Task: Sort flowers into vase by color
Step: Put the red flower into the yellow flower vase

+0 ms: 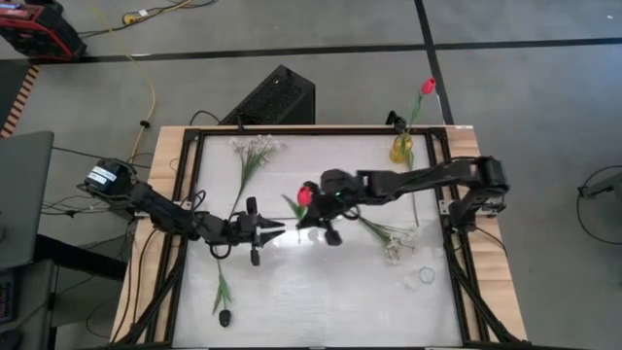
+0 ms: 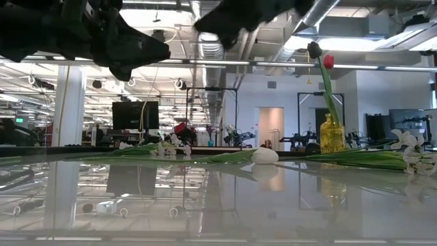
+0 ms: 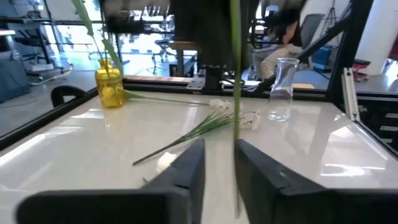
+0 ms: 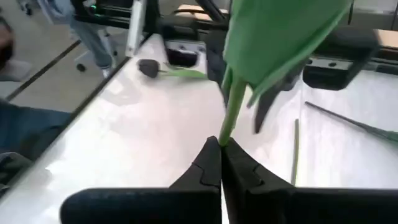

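Note:
A red tulip (image 1: 304, 194) hangs above the table's middle, and my right gripper (image 1: 313, 216) is shut on its green stem. My left gripper (image 3: 217, 168) reaches in level from the table's left and is open. The same stem (image 3: 235, 93) runs upright through the gap between its fingers; whether it touches them I cannot tell. A yellow vase (image 1: 401, 149) at the far right holds another red tulip (image 1: 428, 86). A clear vase (image 3: 281, 87) stands near the right edge. White sprigs (image 1: 255, 146) lie at the far left, white flowers (image 1: 394, 238) at the right, and a dark tulip (image 1: 224, 316) at the near left. My right gripper pinches the red tulip's stem (image 4: 227, 127) between its two fingertips, just below a broad green leaf (image 4: 280, 37). The fingers slant down from the table's right side and lie across the stem. The flower is lifted clear of the table.
A black frame rail (image 1: 452, 243) runs round the white tabletop. A black box (image 1: 277, 95) sits beyond the far edge. The two grippers are close together over the table's middle. Bare tabletop (image 1: 321, 292) lies near the front edge.

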Robot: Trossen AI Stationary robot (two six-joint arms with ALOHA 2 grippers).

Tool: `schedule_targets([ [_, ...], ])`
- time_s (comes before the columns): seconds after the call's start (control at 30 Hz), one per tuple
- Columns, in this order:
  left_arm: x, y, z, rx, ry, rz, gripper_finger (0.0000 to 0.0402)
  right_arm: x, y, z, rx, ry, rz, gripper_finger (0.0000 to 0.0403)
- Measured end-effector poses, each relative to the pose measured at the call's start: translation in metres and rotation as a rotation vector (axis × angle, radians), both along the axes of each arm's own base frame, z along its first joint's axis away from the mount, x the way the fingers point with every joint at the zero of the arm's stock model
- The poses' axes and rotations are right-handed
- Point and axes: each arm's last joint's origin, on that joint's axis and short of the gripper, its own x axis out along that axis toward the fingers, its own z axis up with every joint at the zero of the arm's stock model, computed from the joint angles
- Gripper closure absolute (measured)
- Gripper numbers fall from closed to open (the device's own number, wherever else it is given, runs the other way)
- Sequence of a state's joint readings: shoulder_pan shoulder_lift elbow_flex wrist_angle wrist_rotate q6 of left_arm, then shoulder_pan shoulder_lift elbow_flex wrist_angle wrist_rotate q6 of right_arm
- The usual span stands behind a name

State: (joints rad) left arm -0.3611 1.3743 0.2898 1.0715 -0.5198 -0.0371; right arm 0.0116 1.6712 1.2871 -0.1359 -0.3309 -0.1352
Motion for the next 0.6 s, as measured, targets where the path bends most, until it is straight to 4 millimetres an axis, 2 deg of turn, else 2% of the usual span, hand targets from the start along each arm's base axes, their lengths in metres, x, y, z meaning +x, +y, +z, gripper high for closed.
schedule_targets([
  [0.17,0.0,0.001,-0.003,0.005,0.026,0.02,0.0266,-0.054,0.006,0.033,-0.141,0.155,-0.165,0.0387],
  [0.3,0.0,0.001,-0.004,0.01,0.043,0.021,0.0243,-0.111,0.012,0.056,-0.253,0.215,-0.406,0.0387],
  [0.43,0.0,0.001,-0.005,0.011,0.052,0.022,0.024,-0.182,0.009,0.061,-0.285,0.154,-0.681,0.0387],
  [0.6,0.0,0.001,-0.005,0.011,0.053,0.022,0.0239,-0.26,-0.01,0.052,-0.161,-0.021,-0.959,0.0387],
])
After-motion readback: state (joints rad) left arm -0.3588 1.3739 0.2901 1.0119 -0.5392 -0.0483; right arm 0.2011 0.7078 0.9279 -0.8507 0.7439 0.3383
